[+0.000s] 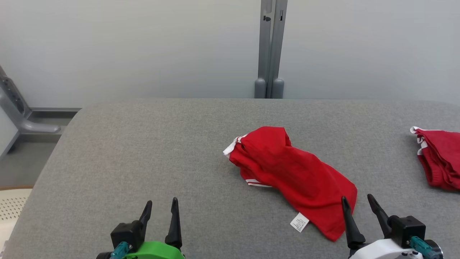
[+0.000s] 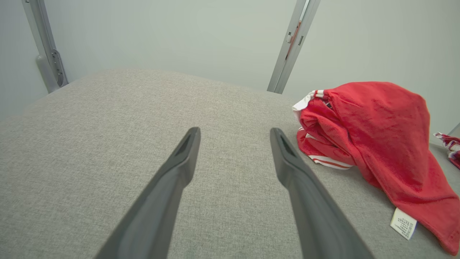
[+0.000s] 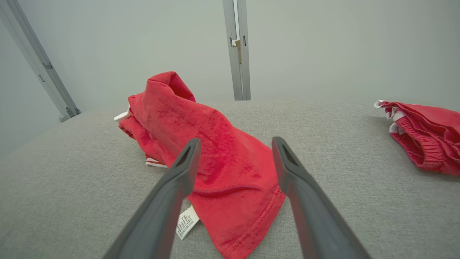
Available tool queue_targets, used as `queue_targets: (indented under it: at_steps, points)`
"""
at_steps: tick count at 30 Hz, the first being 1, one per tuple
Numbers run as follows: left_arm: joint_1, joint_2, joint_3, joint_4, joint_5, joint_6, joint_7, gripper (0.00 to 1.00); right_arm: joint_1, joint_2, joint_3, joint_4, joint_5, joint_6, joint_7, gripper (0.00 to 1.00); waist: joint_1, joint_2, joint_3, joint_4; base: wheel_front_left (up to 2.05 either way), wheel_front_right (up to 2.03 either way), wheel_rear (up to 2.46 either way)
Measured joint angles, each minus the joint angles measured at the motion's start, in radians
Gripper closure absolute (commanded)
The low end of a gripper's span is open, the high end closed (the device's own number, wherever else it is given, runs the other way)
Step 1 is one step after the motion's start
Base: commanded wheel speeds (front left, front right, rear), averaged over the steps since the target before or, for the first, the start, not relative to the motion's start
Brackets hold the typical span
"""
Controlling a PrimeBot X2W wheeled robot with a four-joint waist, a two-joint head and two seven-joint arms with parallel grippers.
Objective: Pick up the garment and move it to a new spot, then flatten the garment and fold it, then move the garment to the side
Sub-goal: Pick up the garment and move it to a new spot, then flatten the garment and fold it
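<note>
**Spotter:** The garment [image 1: 291, 172] sits right of centre on the table [image 1: 143, 144], not yet picked up. It's a crumpled red heap, humped high at the far end and tapering to a flat, stitched hem on your side.

**Caller:** It looks like a soft knit with a slightly fuzzy face. White striped trim pokes out at its far-left edge, and a white care label [image 1: 299, 222] sticks out from under the near hem.

**Spotter:** Your right fingers [image 1: 349, 219] are spread wide and carry nothing, with their tips at that near hem. I can't tell whether they touch the cloth. To me they look lined up for the first pick.

**Caller:** Your left fingers [image 1: 174, 223] are just as wide and also empty, over bare table well to the left of the heap. I'd guess they're waiting to take a second corner.

**Spotter:** The table has a grey woven cover with a rounded corner. My guess is the knit will drag on that weave rather than slide, so lift it clear.

**Caller:** Watch the second red garment [image 1: 440, 158] at the right edge. It's bunched, with white trim, and lies well apart from yours.
</note>
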Motion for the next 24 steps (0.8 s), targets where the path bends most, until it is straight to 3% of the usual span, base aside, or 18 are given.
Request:
queue_targets:
  at_steps: [24]
  points:
    - [0.026, -0.002, 0.028, -0.054, 0.024, -0.004, 0.0, 0.0, -0.005, 0.0, 0.018, 0.018, -0.023, 0.0, 0.007, 0.0, 0.0, 0.0, 0.01, 0.017, 0.0, 0.0, 0.0]
